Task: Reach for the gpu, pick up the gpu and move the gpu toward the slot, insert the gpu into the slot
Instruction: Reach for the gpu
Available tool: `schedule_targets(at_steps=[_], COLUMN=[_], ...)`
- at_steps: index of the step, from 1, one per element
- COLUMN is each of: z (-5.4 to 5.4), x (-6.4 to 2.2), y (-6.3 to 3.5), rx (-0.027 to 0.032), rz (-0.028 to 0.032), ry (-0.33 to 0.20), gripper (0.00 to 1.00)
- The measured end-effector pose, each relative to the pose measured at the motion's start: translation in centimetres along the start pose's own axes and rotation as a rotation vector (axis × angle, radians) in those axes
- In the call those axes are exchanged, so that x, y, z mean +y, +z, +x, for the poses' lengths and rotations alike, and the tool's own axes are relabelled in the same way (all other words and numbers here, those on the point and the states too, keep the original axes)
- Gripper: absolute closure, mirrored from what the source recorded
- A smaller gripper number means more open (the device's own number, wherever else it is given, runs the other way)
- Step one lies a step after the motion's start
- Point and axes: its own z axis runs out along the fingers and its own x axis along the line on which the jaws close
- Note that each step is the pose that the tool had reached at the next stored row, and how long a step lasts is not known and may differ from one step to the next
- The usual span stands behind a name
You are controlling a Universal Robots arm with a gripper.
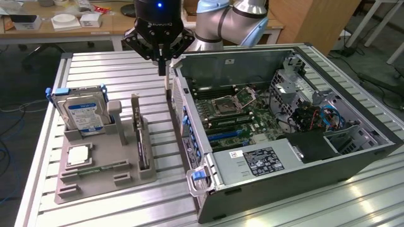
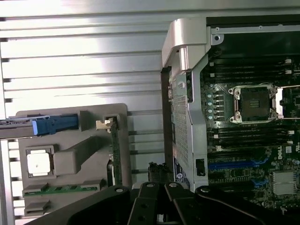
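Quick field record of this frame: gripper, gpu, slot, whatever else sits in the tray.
gripper: black gripper, shut, holding nothing, hanging between tray and open computer case
gpu: thin dark circuit card with silver bracket, on edge in grey holder tray, untouched
slot: long blue plastic connector strip on green motherboard, no card in it
also in tray: blue-labelled silver hard drive; square silver processor chip
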Motion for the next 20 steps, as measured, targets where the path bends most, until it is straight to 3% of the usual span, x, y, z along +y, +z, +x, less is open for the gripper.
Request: schedule_targets(at_steps=[20], z=[2.2], x=[-0.17], y=[0.06], rx=[0.0020], rz=[0.0002], ry=[0.000], gripper=[0.90])
